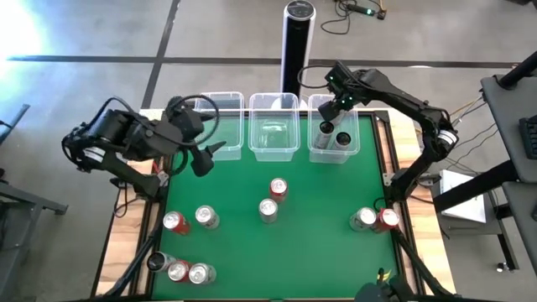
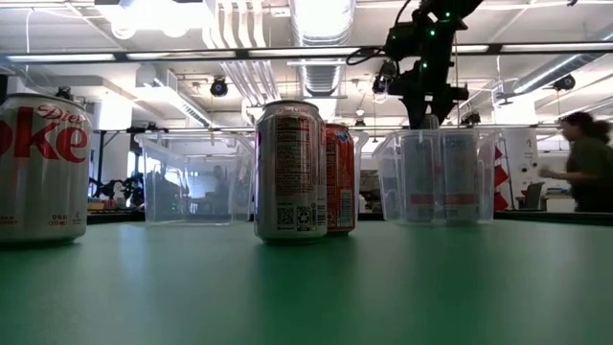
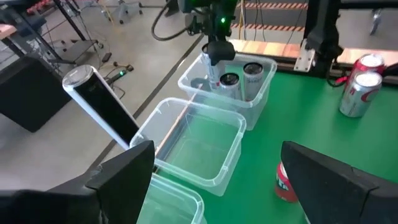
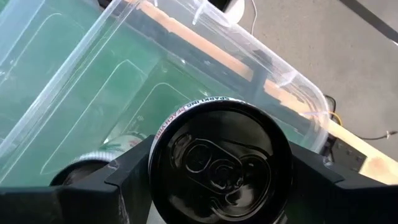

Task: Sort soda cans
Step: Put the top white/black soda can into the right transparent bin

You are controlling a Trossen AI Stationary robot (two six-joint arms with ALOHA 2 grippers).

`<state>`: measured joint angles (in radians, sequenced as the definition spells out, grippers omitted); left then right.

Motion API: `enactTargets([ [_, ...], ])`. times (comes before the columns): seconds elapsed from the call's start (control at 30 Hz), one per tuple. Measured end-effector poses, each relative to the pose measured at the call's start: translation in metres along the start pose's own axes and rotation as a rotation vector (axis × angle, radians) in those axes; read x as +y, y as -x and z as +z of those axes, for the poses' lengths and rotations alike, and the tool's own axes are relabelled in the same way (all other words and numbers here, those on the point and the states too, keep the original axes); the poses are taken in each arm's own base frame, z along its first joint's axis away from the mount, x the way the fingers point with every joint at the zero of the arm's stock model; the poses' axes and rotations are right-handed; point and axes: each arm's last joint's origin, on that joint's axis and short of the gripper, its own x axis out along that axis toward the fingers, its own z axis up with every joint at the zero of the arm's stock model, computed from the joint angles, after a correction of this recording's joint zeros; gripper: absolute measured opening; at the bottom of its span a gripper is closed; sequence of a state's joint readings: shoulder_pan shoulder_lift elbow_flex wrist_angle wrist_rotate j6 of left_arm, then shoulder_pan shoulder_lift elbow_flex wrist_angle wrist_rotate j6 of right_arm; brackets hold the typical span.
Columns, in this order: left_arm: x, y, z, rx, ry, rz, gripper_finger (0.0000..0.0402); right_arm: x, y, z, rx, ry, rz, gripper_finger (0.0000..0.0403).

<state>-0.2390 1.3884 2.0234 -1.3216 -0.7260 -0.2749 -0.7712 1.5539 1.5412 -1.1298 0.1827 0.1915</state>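
Dark can [image 4: 221,163] in right pincer [image 4: 217,174]

Left arm [image 1: 126,134]: matte black, bulky rounded joint housings, a black cable looping over its top.
Left gripper [image 1: 204,156]: two flat, dark, wedge-shaped fingers [image 3: 121,177].
Right arm [image 1: 403,105]: black, slim links, a pale band at the elbow joint, black cabling alongside.
Right gripper [image 1: 329,124]: black head with small green indicator lights; dark angular fingers [image 4: 127,168].
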Motion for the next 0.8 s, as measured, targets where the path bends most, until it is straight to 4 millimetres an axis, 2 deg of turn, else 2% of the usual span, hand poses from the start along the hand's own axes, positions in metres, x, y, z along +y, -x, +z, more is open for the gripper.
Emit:
enactTargets([
  [0.23,-0.008,-0.011,-0.008,0.04,0.012,0.014,0.0333,0.002,-0.023,-0.01,0.035,0.004,-0.005,0.0261],
  [0.43,-0.006,-0.011,-0.008,0.022,0.024,0.061,0.0333,0.001,-0.042,-0.018,0.049,-0.029,-0.01,0.0263],
  [0.7,-0.004,-0.008,-0.007,0.012,0.034,0.059,0.0333,-0.002,-0.054,-0.026,0.075,-0.045,-0.018,0.0262],
  [0.8,-0.003,-0.008,-0.007,0.011,0.035,0.059,0.0333,-0.002,-0.054,-0.026,0.078,-0.052,-0.013,0.0278],
])
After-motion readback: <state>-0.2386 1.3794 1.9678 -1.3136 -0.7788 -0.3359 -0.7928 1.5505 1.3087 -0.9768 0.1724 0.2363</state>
